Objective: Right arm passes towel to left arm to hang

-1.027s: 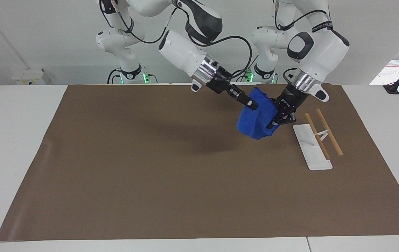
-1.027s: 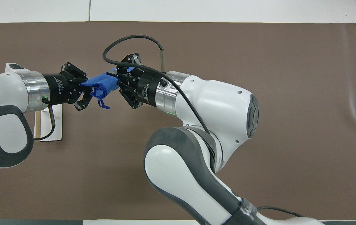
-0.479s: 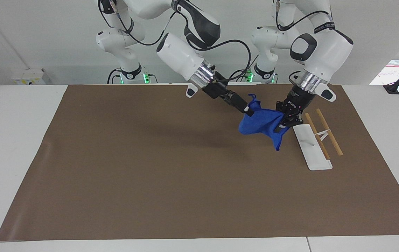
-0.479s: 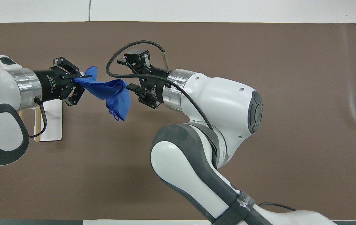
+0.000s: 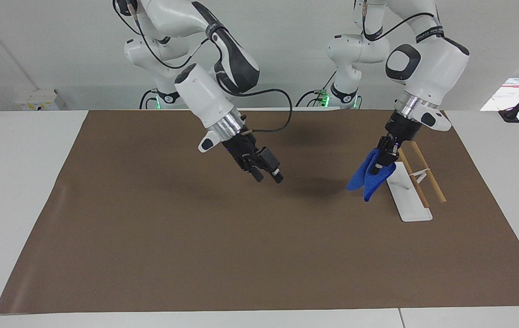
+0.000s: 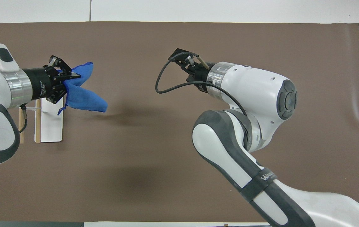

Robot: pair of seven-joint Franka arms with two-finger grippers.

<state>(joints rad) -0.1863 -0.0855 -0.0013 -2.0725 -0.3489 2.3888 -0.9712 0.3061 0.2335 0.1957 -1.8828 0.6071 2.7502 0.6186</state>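
Overhead view: the towel (image 6: 83, 94) is seen pinched between the fingers of the left gripper (image 6: 62, 82), above the brown mat (image 6: 179, 157) that covers the worktop (image 6: 230, 9). Taking the white tray (image 5: 407, 193) as landmark, the towel hangs in the air just beside the tray's edge that faces the right arm's end of the worktop, clear of the mat, with its folds drooping below the fingers. In the facing view the towel (image 5: 368, 177) is seen as a narrow bunched drape, its lower tip close to the tray but not shown touching it. The left gripper (image 5: 384, 159) is held over the end of the tray farther from the robots. Two wooden rods (image 5: 423, 175) on a small white stand are seen along the tray's edge toward the left arm's end.

The right gripper (image 5: 268, 173) is held in the air over the middle of the mat, well apart from the tray and from the towel. Its fingers are spread with a clear gap between them, and nothing is held. In the overhead view the right gripper (image 6: 184, 60) is seen beside its own wrist.
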